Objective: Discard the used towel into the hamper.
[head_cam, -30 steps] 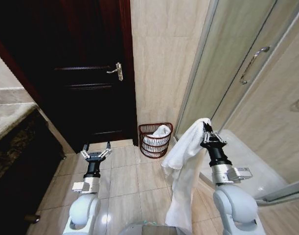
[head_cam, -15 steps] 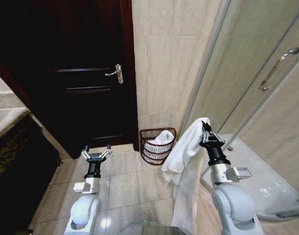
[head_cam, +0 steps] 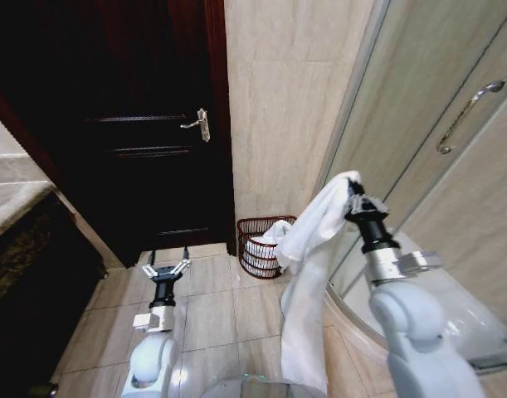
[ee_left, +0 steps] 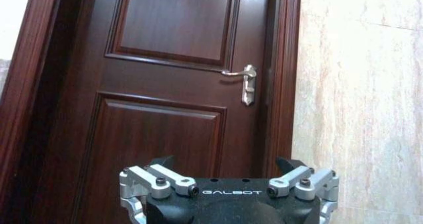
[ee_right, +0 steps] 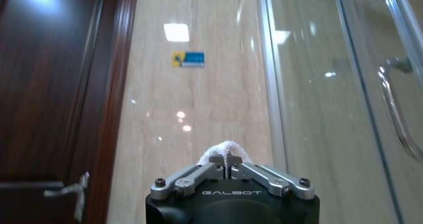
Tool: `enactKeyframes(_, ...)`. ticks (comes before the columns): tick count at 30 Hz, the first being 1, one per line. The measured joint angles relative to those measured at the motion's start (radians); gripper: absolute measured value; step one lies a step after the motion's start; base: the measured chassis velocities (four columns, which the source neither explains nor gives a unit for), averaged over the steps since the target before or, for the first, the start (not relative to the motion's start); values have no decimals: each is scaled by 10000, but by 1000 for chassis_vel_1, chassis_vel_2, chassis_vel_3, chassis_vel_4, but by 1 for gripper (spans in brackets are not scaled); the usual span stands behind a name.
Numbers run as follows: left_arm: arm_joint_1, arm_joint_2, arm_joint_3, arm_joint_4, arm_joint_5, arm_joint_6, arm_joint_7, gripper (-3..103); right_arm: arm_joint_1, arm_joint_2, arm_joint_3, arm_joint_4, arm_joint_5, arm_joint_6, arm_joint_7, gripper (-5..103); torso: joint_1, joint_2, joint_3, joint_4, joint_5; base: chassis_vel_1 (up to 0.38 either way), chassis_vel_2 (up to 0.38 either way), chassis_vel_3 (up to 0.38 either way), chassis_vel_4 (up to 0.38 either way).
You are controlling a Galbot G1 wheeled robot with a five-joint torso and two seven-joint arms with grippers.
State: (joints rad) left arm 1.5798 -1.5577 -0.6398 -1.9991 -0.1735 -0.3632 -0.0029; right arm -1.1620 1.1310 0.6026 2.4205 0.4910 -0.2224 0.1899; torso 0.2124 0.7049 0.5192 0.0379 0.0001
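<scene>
Bathroom corner: beige tiled wall [head_cam: 278, 99] ahead, one dark wooden door [head_cam: 145, 124] to its left with a single silver lever handle [head_cam: 197, 123], glass shower enclosure [head_cam: 419, 108] to the right with one bar handle [head_cam: 466, 112], pale floor tiles [head_cam: 207, 311] underfoot. Two arms out, one pincer each. My right arm is raised, forearm angled up and forward, so the right gripper [head_cam: 353, 192] sits high, near the edge of the shower glass. Its fingers are pressed together on one white towel [head_cam: 307, 282]; in the right wrist view a small loop of towel [ee_right: 225, 148] pokes up between the closed fingertips of the right gripper [ee_right: 227, 165]. The rest of the cloth hangs in a long fold down beside my forearm, toward the floor. My left arm is low and straight ahead over the floor tiles, left gripper [head_cam: 167, 271] pointing at the door, fingers spread, nothing between them; the left wrist view shows the left gripper [ee_left: 228, 177] with both finger pairs splayed apart against the door panels. One hamper [head_cam: 257, 249] stands on the floor at the foot of the tiled wall, just right of the door frame, with white cloth already inside. From the head view the hanging towel overlaps the hamper's right side.
</scene>
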Motion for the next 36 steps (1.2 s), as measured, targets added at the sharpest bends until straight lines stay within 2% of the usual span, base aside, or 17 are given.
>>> enactKeyframes(6,-13,5,-34,-166,349,-35,-240,100,679,-581,-117,240,1015,-452,430,2,-3,-3,-4,1,0,0,0,0,0)
enactKeyframes(8,-16,12,-34,-170,355,-39,-262,100,708,-604,-130,245,1067,-476,454,2,-3,-3,-4,2,0,0,0,0,0)
enactKeyframes(9,-69,90,7,-222,367,-75,-510,100,922,-801,-190,285,1405,-710,610,2,-4,-5,-5,0,1,0,0,0,0)
enactKeyframes(11,-86,157,33,-264,366,-78,-590,100,1011,-924,-196,314,1535,-808,690,2,-4,-7,-5,1,-3,0,0,0,0)
enactKeyframes(15,-125,454,90,-476,435,153,-688,100,942,-1075,-154,397,1605,-944,706,2,-6,-10,-7,0,-1,0,0,0,0)
enactKeyframes(21,-186,462,159,-690,563,390,-684,100,894,-930,-258,357,1388,-954,543,2,12,27,13,0,0,0,0,0,0)
enactKeyframes(27,28,391,199,-1013,872,411,-659,100,918,-833,-260,531,1324,-1007,432,2,136,314,173,0,-2,0,0,0,0)
enactKeyframes(36,270,304,222,-1621,910,574,-623,100,993,-841,-283,571,1371,-1073,338,2,318,732,410,0,-1,0,0,0,0)
